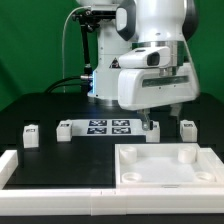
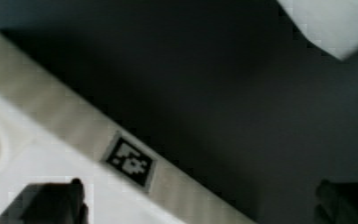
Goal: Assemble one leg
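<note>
White plastic parts are lying on the black worktop [image 1: 60,105]. The end effector [image 1: 160,114] is hanging low over the worktop, behind the tabletop [image 1: 165,178], toward the exterior view's right. The leg [image 1: 152,128] is standing on the worktop just beside the marker board [image 1: 110,126], on that board's right in the exterior view, close under the end effector; whether a finger is touching it cannot be told. A second leg [image 1: 188,127] is sitting further right, and a third leg [image 1: 65,130] and a fourth leg [image 1: 30,133] are sitting left of the marker board.

In the wrist view the fingertips [image 2: 51,200] are standing wide apart with dark worktop and part of the tabletop between them, gripping nothing. The tabletop's side wall, carrying a marker tag [image 2: 131,160], is running diagonally between them. A blurred white shape [image 2: 336,20], possibly a leg, is showing at the frame's edge
</note>
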Motion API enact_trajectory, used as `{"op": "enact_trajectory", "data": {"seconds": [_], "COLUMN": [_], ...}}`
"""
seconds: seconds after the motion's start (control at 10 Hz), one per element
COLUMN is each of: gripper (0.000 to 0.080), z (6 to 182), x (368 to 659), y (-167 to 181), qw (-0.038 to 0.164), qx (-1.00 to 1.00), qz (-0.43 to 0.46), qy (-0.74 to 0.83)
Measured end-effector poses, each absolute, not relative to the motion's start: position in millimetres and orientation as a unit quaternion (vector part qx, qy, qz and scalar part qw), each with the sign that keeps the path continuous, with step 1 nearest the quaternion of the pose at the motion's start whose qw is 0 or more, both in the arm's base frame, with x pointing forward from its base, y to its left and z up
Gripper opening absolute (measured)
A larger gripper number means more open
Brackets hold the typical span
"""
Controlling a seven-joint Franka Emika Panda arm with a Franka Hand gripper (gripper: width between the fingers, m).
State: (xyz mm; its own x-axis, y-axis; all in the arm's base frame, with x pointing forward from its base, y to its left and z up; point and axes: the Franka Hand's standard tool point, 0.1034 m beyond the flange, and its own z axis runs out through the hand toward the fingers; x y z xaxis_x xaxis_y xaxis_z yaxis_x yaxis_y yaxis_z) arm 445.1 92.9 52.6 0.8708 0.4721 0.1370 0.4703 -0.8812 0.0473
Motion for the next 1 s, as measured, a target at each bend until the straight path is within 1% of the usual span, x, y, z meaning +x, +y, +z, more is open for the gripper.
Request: {"op": "enact_trajectory", "data": {"seconds": [0.3, 0.4, 0.5, 0.7, 0.8, 0.9, 1.0], "gripper": [0.0649, 0.0649, 0.0649, 0.0649, 0.0649, 0.0649, 0.0649], "z": [53.9, 52.8, 51.2, 49.1, 48.8, 48.9, 47.0], "x": [431, 426, 418, 410, 411, 412, 408], "y": [123, 133, 146, 159, 156, 156, 154], "qw": [-0.02, -0.025, -0.027, -0.029, -0.025, -0.026, -0.021], "qx": [0.998, 0.998, 0.998, 0.999, 0.999, 0.999, 1.0], "qz": [0.057, 0.054, 0.051, 0.045, 0.033, 0.035, 0.017], "qy": [0.017, -0.013, -0.019, -0.007, -0.003, -0.002, 0.004]}}
